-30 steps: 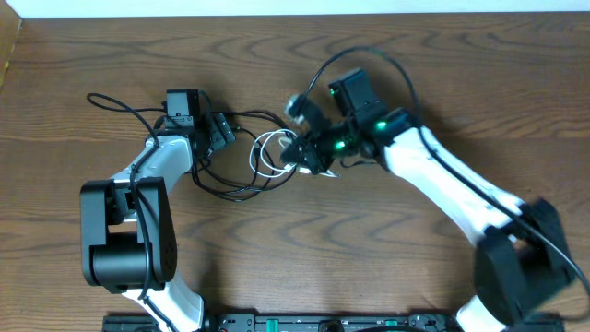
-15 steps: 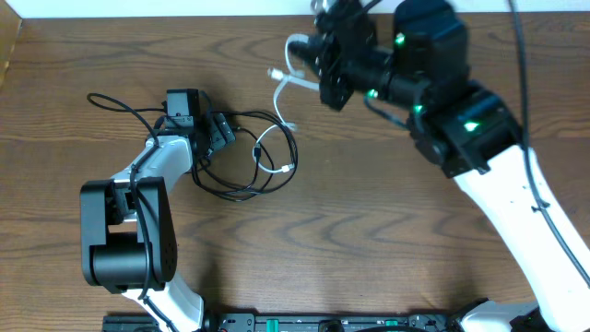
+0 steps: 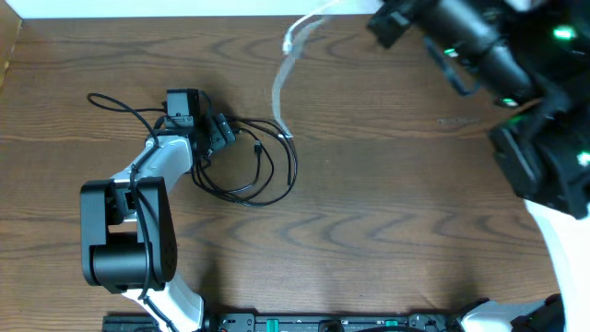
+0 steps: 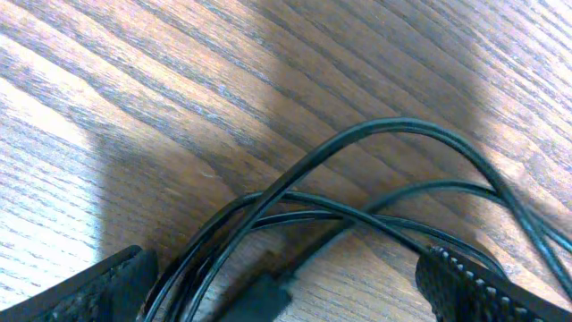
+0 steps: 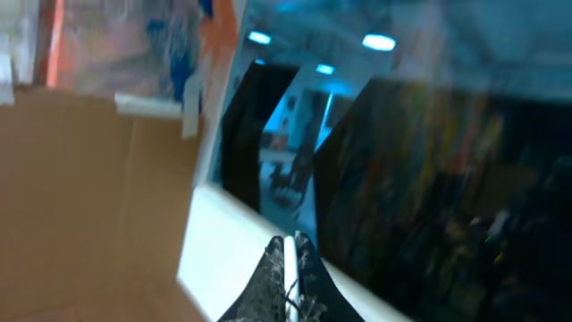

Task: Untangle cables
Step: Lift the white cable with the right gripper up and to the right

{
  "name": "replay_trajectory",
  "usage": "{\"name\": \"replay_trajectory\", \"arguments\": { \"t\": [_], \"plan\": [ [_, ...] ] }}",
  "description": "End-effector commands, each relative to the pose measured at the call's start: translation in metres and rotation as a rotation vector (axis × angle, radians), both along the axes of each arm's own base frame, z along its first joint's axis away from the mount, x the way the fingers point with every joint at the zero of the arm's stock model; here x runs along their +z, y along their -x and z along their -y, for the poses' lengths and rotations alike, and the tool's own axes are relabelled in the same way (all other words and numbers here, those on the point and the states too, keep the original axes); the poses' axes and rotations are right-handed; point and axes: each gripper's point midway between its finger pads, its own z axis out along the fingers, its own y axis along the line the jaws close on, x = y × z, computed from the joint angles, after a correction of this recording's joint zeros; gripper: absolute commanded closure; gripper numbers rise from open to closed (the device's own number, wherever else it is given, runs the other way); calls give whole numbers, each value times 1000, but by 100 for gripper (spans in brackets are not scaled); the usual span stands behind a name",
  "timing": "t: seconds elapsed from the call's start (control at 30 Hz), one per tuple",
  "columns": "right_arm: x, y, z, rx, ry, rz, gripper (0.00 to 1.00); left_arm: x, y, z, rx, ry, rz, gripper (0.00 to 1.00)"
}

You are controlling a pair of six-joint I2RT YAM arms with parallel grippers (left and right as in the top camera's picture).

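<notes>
The black cable [image 3: 247, 180] lies in loose loops on the wooden table, left of centre. My left gripper [image 3: 222, 130] rests low at the loops' left side, open. In the left wrist view its fingertips [image 4: 472, 284] stand wide apart, with black strands [image 4: 384, 130] and a dark plug [image 4: 264, 295] between them, nothing pinched. The white cable [image 3: 279, 78] hangs from the top edge down to the black loops, its lower end [image 3: 288, 136] beside them. My right gripper [image 3: 385, 22] is raised high at the top right. It is shut on the white cable [image 5: 292, 273].
The raised right arm [image 3: 544, 120] fills the overhead view's right side. A cardboard edge [image 3: 7, 51] shows at the far left, and the base rail [image 3: 323, 323] runs along the front. The table's back edge [image 3: 166, 17] meets a white strip.
My right gripper has risen up and to the right with the white cable, drawing it out of the black loops until it hangs stretched. The left arm has not moved.
</notes>
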Motion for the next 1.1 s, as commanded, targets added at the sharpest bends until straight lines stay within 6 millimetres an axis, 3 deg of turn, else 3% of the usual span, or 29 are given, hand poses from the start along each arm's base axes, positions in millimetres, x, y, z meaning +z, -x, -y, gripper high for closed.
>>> {"name": "replay_trajectory", "arguments": {
  "t": [0.0, 0.2, 0.33, 0.4, 0.5, 0.7, 0.87, 0.97, 1.07],
  "plan": [
    [26, 10, 22, -51, -30, 73, 99, -31, 28, 13, -12, 73, -115, 2],
    [24, 0, 36, -97, -25, 57, 99, -31, 28, 13, -12, 73, -115, 2],
    [28, -24, 72, -293, -81, 35, 99, -31, 28, 13, -12, 73, -115, 2],
    [20, -37, 83, -363, -82, -1, 99, -31, 27, 13, -12, 73, -115, 2],
    [-12, -58, 77, -370, -14, -100, 99, -31, 27, 13, -12, 73, -115, 2],
    [-93, -109, 71, -454, 154, -315, 99, -31, 27, 13, -12, 73, -115, 2],
    [-125, -150, 87, -612, 238, -337, 99, -31, 27, 13, -12, 73, -115, 2],
    [-124, -174, 124, -855, 213, -313, 99, -31, 27, 13, -12, 73, -115, 2],
    [-104, -178, 175, -1142, 118, -255, 99, -31, 27, 13, -12, 73, -115, 2]
  ]
}}
